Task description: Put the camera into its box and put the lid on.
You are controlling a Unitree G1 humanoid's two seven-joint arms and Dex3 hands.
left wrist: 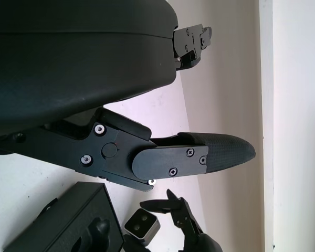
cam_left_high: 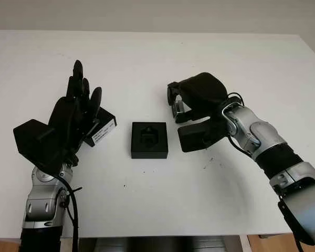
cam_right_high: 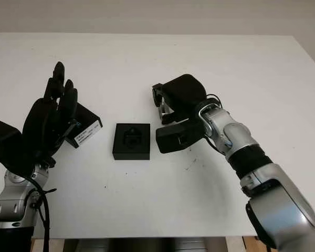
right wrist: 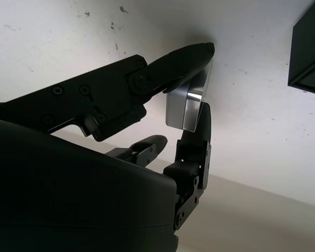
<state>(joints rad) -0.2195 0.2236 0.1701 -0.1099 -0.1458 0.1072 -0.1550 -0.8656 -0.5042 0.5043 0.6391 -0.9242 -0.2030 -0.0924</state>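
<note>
In the head views, the right hand (cam_left_high: 181,105) is gripping the small silver metal camera (cam_left_high: 177,109) just right of centre, held beside the open black square foam-lined box (cam_left_high: 149,139) at centre, presumably ready to lower it into the recess. In the left wrist view, the open left hand (left wrist: 194,157) is holding nothing above the white table (left wrist: 163,113), probably waiting near the flat black lid with a white label (cam_left_high: 101,129), largely hidden behind it in the head views. In the right wrist view, black fingers (right wrist: 184,58) are pinching the camera, its lens side hidden.
</note>
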